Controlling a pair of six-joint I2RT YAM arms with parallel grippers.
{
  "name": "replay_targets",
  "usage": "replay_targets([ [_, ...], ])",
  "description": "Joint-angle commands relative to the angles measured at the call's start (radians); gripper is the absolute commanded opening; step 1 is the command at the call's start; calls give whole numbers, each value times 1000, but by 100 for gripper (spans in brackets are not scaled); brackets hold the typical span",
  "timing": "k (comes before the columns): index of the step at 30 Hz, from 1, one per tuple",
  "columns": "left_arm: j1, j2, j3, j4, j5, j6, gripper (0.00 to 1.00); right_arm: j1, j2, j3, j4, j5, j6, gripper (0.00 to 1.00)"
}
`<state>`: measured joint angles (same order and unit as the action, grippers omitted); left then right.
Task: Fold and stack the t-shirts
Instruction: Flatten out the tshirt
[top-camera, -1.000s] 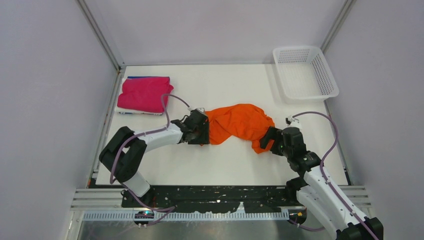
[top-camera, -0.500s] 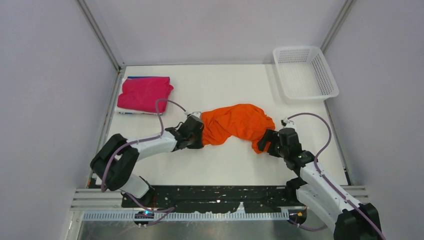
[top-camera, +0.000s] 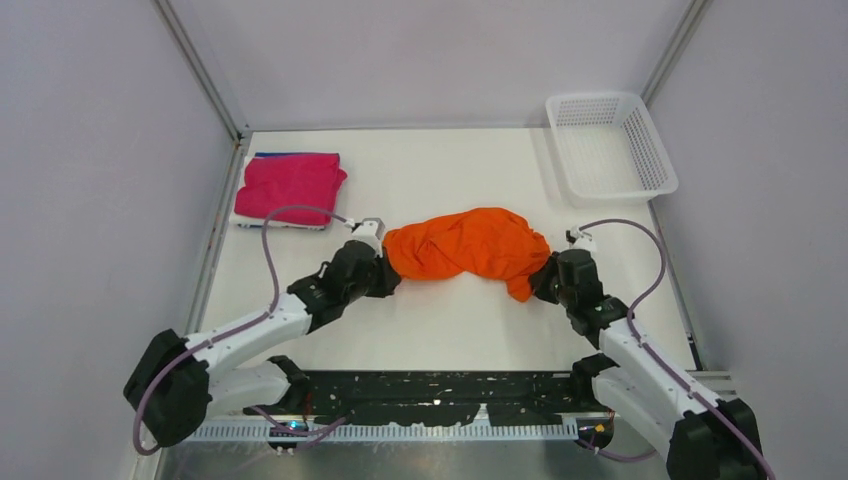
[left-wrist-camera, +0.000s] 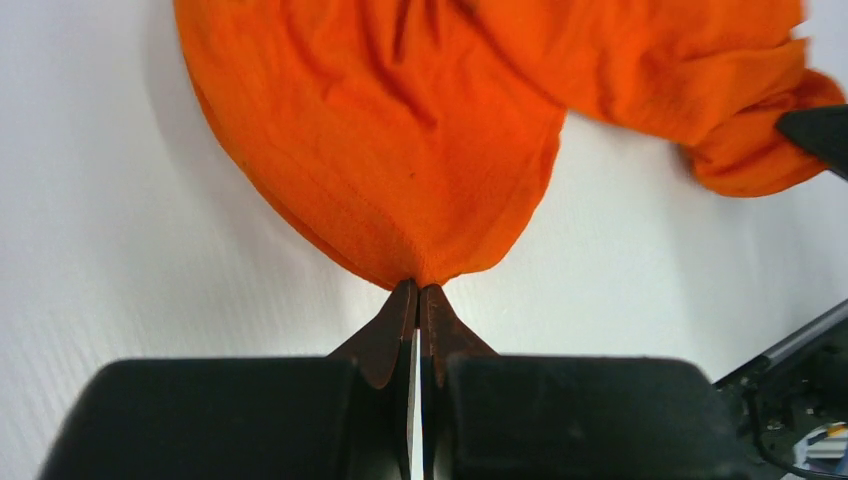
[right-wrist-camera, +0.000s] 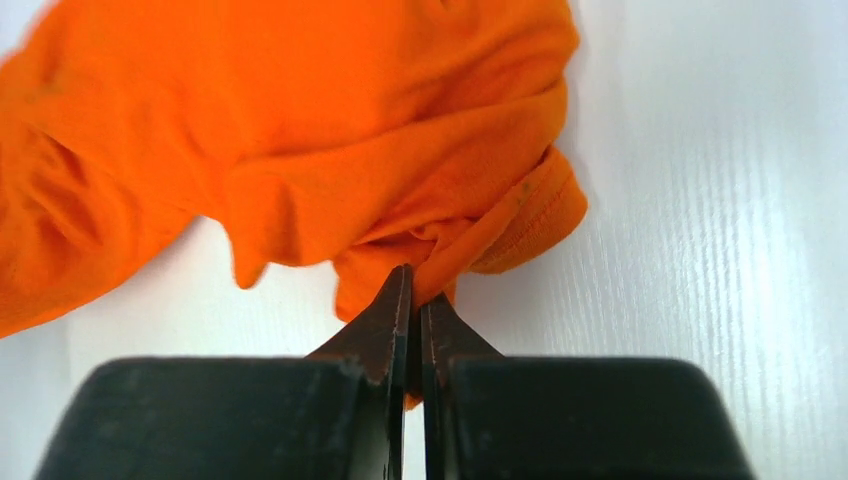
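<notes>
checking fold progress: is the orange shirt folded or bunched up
Bunched, not folded: the orange shirt lies in wrinkled lumps, each end pinched by the left hand and right hand.

The orange t-shirt (top-camera: 465, 245) lies bunched and creased in a sideways hump at the middle of the counter (top-camera: 450, 330), its 2 ends drawn to points. The magenta-pink t-shirt (top-camera: 290, 187) lies folded flat at the far left, atop a blue t-shirt (top-camera: 268, 155) that shows only a thin far edge.

Plain bright orange t-shirt (top-camera: 465, 250) at centre, magenta-pink t-shirt (top-camera: 290, 187) at upper left, blue strip (top-camera: 268, 155) along its top edge, white open-mesh basket (top-camera: 610, 150) at upper right, white bench (top-camera: 450, 330), dark brown jaws on black housings
</notes>
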<state>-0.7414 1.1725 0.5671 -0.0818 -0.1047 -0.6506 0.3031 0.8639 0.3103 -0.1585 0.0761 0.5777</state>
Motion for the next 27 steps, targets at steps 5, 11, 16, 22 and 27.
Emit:
replay_targets([
  [5, -4, -348, 87, 46, -120, 109, 0, -3, -324, 220, -112, 194, -107, 5],
  [11, -5, -574, 150, 34, -146, 153, 0, -4, -482, 398, -131, 306, -214, 5],
  [16, -5, -723, 239, -21, -122, 181, 0, -5, -498, 614, -157, 319, -319, 5],
  [22, -4, -849, 349, -105, -117, 210, 0, -4, -562, 750, -122, 252, -346, 5],
  [27, -4, -912, 422, -126, -47, 219, 0, -4, -607, 864, -167, 198, -337, 5],
])
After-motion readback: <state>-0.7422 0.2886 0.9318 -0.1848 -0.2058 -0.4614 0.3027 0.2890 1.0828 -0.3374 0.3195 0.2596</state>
